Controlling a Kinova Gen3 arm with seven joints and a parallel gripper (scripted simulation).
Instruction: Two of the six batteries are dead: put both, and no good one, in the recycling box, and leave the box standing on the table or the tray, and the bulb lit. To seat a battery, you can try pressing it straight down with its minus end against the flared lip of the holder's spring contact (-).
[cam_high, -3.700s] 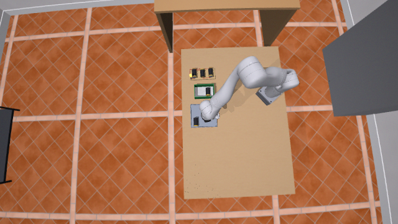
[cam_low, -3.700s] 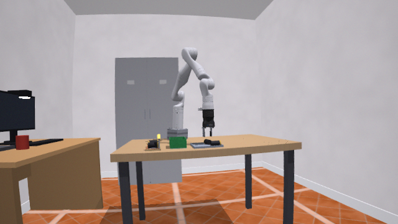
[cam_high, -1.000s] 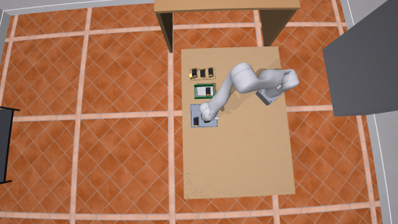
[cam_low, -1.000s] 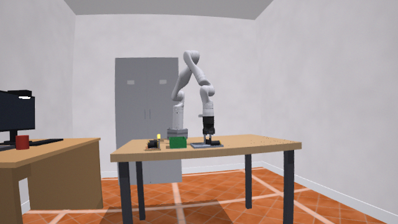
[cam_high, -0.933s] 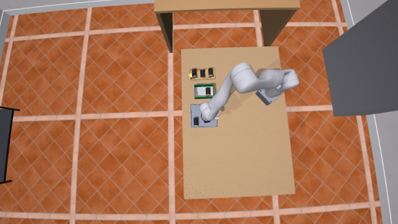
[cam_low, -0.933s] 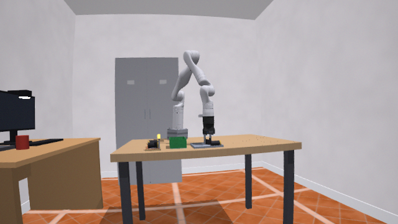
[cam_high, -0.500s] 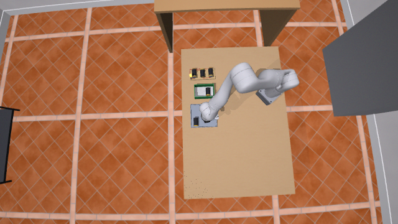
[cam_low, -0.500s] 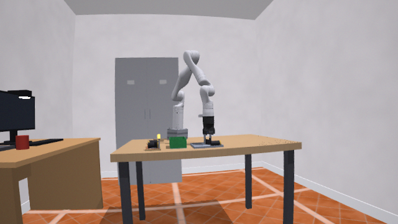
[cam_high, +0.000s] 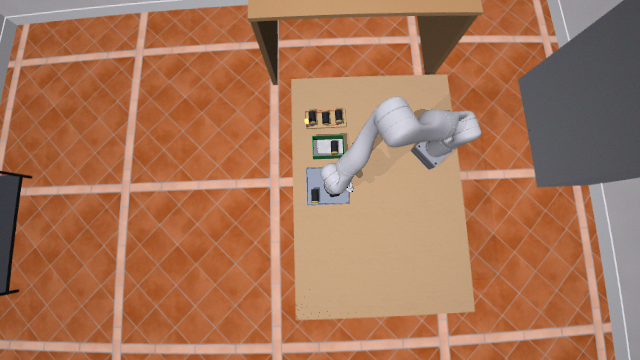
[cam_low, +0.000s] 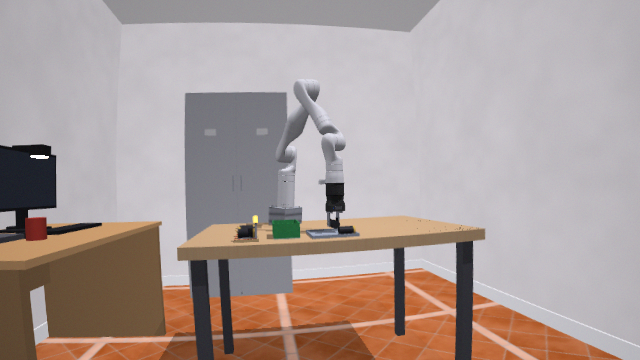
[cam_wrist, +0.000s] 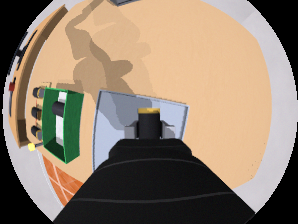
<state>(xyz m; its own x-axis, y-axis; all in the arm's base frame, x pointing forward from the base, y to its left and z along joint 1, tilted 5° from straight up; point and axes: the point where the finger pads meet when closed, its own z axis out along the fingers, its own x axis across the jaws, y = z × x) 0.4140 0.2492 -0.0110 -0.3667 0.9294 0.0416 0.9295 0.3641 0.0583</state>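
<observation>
Table (cam_high: 390, 260) wooden, dark legs, on orange tiled floor (cam_high: 150, 225); second desk (cam_low: 90, 240) to one side in exterior view with monitor (cam_low: 25, 180) and red cup (cam_low: 35, 228); grey cabinet (cam_low: 235, 150) behind the table against wall.

White arm (cam_high: 380, 130) mounted on grey base (cam_high: 425, 159) near one long table edge; arm reaches across and bends down over grey tray (cam_high: 311, 175); wrist vertical in exterior view, end effector (cam_low: 333, 218) pointing straight down onto the tray.

Grey tray flat on table, near table edge; green recycling box (cam_high: 328, 146) just beside the tray, upright on table, one battery (cam_high: 334, 146) lying inside on its pale floor; battery holder (cam_high: 326, 118) beyond the box, three batteries (cam_high: 325, 118) seated side by side in it; bulb (cam_high: 306, 120) at holder's end glowing yellow, also seen lit in exterior view (cam_low: 255, 219).

End effector closed partway on a battery (cam_wrist: 148, 123) on the tray; in wrist view the black cylinder with gold end sits right ahead of the dark end effector body, over the tray surface; whether it is lifted off the tray cannot be told; second loose battery (cam_high: 315, 195) lies on the tray just beside, apart from the fingers.
</observation>
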